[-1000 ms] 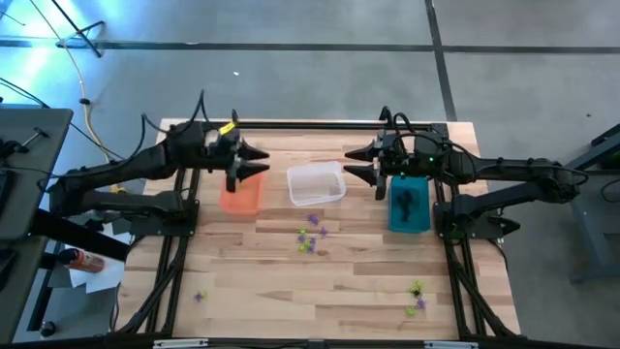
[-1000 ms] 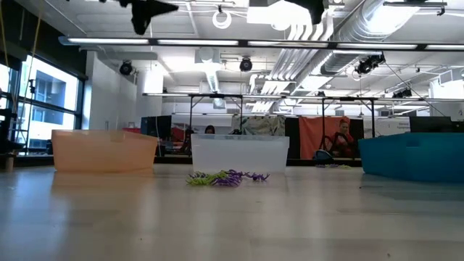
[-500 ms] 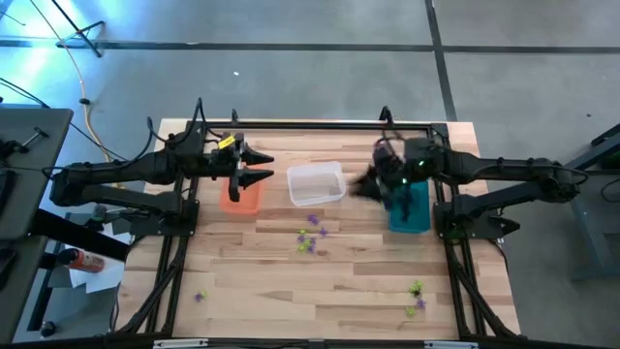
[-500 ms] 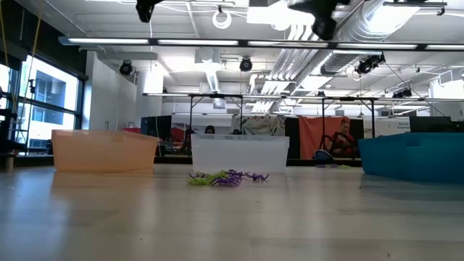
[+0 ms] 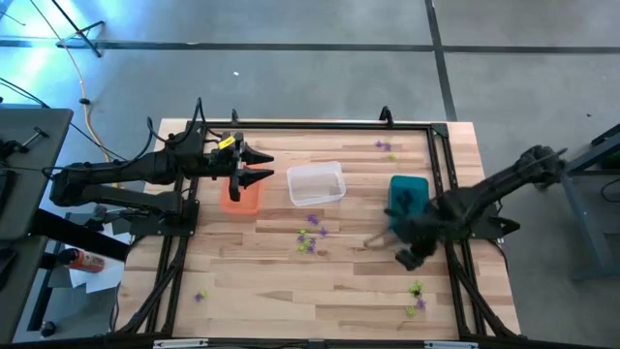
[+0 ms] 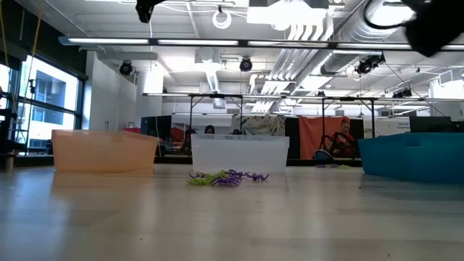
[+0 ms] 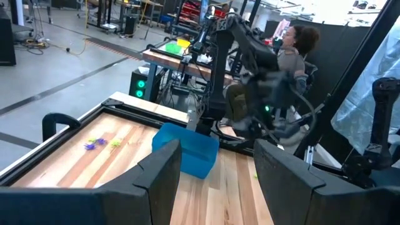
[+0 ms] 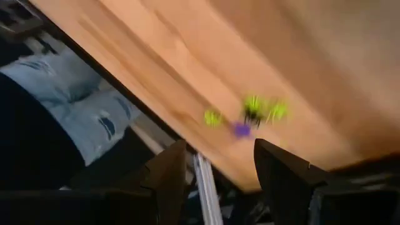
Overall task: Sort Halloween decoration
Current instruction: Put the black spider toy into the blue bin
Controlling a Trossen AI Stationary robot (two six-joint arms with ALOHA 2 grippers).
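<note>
The wooden tabletop (image 5: 291, 281) carries three bins in a row: an orange bin (image 5: 240, 194), a clear bin (image 5: 316, 184) and a teal bin (image 5: 408, 202).

The left tool (image 5: 263, 165) hangs above the orange bin's inner edge, its fingers part open and holding nothing; the clear bin sits just ahead of its tips. From its wrist camera the teal bin (image 7: 185, 149) lies straight ahead between the two fingers, with a seated person (image 7: 290, 59) beyond the tabletop's edge.

The right tool (image 5: 415, 263) is low over the tabletop, just in front of the teal bin on the near side, and is blurred in the overhead view. Its wrist camera shows both fingers well apart with nothing between them.

The Halloween decoration lies in scattered clusters. A purple and yellow-green cluster (image 5: 310, 236) lies beside the right tool, toward the left arm, in front of the clear bin. A second cluster (image 5: 417, 296) with yellow-green, purple and black pieces lies nearer the front edge than the right tool, and shows ahead of that tool's fingers (image 8: 247, 115). A few purple pieces (image 5: 385, 146) lie behind the teal bin. A single small piece (image 5: 201, 296) lies well apart from both tools, near the front left.
</note>
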